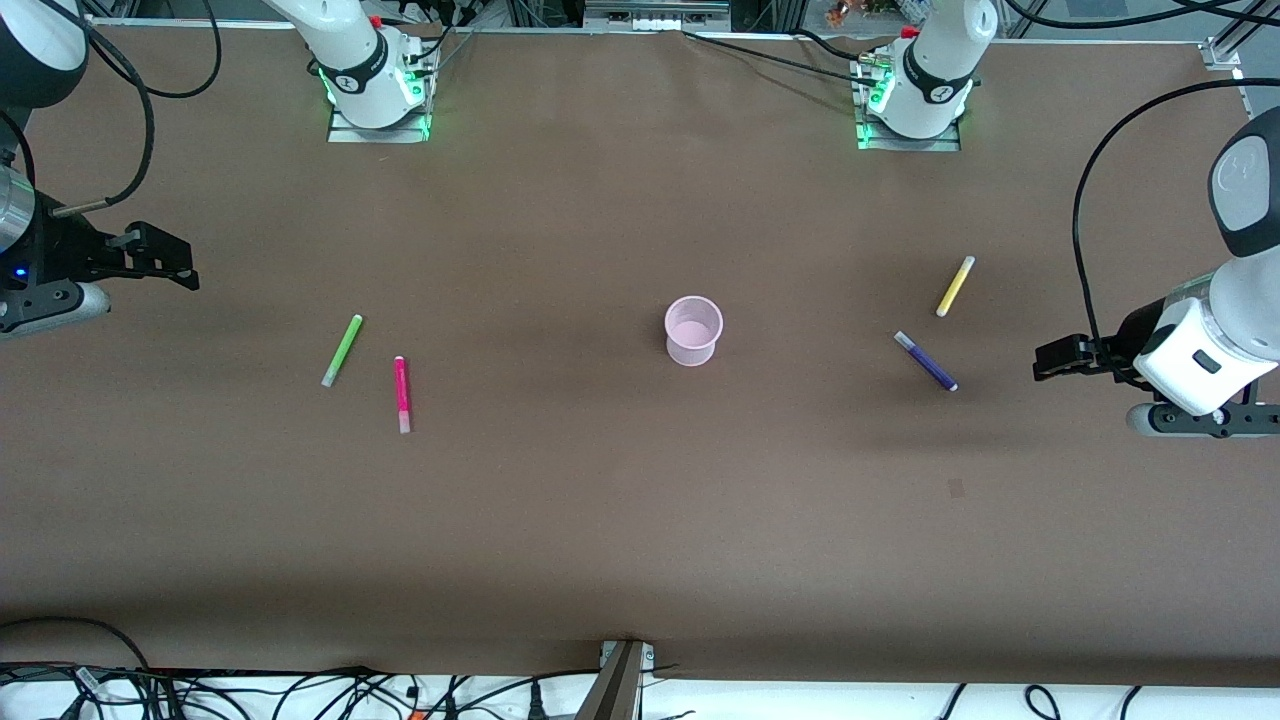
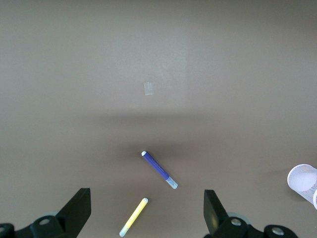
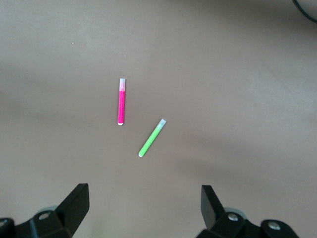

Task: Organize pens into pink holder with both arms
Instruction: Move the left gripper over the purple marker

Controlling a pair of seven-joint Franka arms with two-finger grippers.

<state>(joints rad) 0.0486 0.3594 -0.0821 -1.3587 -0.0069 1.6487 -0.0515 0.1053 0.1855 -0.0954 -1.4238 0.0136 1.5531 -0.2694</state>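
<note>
The pink holder (image 1: 693, 330) stands upright mid-table; its rim also shows in the left wrist view (image 2: 304, 181). The green pen (image 1: 342, 350) and magenta pen (image 1: 402, 393) lie toward the right arm's end, and both show in the right wrist view (image 3: 151, 138) (image 3: 121, 101). The yellow pen (image 1: 955, 286) and purple pen (image 1: 925, 361) lie toward the left arm's end, and both show in the left wrist view (image 2: 133, 217) (image 2: 159, 169). My right gripper (image 1: 185, 265) (image 3: 143, 201) is open and empty, up over the table's end. My left gripper (image 1: 1045, 360) (image 2: 147, 206) is open and empty, near the yellow and purple pens.
A small pale patch (image 1: 956, 488) marks the brown table nearer the front camera than the purple pen; it also shows in the left wrist view (image 2: 149, 88). A metal bracket (image 1: 622, 680) and cables sit at the table's front edge. The arm bases (image 1: 378, 100) (image 1: 915, 105) stand at the back.
</note>
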